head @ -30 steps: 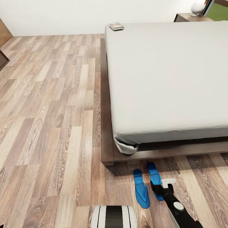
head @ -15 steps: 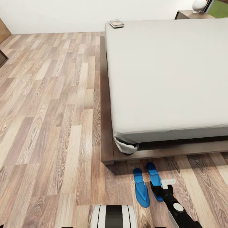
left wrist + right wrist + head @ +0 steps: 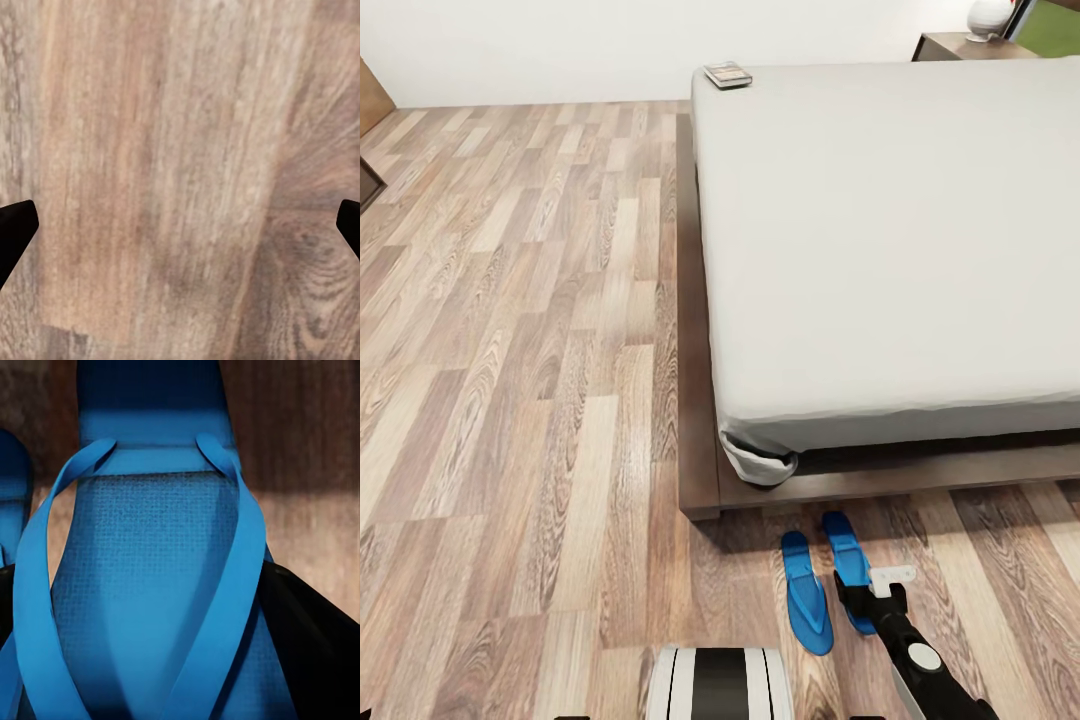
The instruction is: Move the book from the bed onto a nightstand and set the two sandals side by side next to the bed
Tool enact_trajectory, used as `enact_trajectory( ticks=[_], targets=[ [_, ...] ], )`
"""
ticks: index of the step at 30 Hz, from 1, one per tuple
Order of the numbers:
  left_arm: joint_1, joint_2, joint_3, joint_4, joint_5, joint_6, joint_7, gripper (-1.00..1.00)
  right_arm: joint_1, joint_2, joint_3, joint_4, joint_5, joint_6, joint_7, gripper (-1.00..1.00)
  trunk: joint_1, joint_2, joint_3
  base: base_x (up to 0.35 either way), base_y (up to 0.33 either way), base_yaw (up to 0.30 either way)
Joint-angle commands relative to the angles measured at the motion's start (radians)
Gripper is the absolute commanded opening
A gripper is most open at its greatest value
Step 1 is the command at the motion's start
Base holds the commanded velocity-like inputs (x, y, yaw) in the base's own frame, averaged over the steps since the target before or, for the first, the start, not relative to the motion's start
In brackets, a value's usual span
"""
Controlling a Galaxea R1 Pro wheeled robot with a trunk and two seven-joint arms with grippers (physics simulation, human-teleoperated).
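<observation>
Looking from the head view: the bed (image 3: 880, 250) takes up the right of the room, its pale mattress on a dark wooden frame, with plank floor (image 3: 510, 350) to its left.
Book: the book (image 3: 728, 74) lies flat on the mattress at the far left corner, well apart from the robot and not yet moved.
Nightstand: a dark nightstand (image 3: 960, 45) stands beyond the bed's far right corner, carrying a white lamp (image 3: 990, 17); it is the likely home for the book.
Sandals: the two blue sandals lie on the floor just beside the foot of the bed frame, roughly parallel and close together; the left sandal (image 3: 805, 595) lies free, the right sandal (image 3: 850, 565) has the arm over its near end.
Right gripper: the right gripper (image 3: 860, 600) is low over the right sandal, probably to set it alongside its mate.
Left wrist view: the left gripper (image 3: 180, 225) hangs over bare planks, its dark fingertips (image 3: 15, 229) far apart at the frame's edges, holding nothing.
Right wrist view: the right sandal (image 3: 150, 585) is very near the camera, straps and textured sole plain, with dark fingers (image 3: 307, 637) flanking it.
Right grip: the fingers bracket the sole, but I cannot tell whether they press on it or have let go.
</observation>
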Motion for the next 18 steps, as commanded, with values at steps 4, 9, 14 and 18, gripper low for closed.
enact_trajectory(
  ticks=[4, 9, 14, 18],
  targets=[
    [0.0, 0.0, -0.009, 0.001, 0.006, -0.004, -0.003, 1.0, 0.0, 0.001, -0.007, 0.002, 0.009, -0.012, 0.004, -1.0, 0.0, 0.0, -0.001, 0.0, 0.0, 0.0],
    [0.0, 0.0, -0.009, 0.001, 0.006, -0.005, -0.003, 1.0, -0.001, 0.001, -0.008, 0.013, 0.009, -0.041, 0.004, -1.0, 0.0, 0.0, -0.001, 0.0, 0.0, 0.0],
    [0.0, 0.0, -0.009, 0.001, 0.006, -0.005, -0.003, 1.0, -0.001, 0.001, -0.008, 0.017, 0.009, -0.053, 0.004, -1.0, 0.0, 0.0, -0.001, 0.0, 0.0, 0.0],
    [0.0, 0.0, -0.01, 0.001, 0.006, -0.005, -0.003, 1.0, -0.001, 0.0, -0.008, 0.019, 0.009, -0.058, 0.004, -1.0, 0.0, 0.0, -0.001, 0.0, 0.0, 0.0]
  ],
)
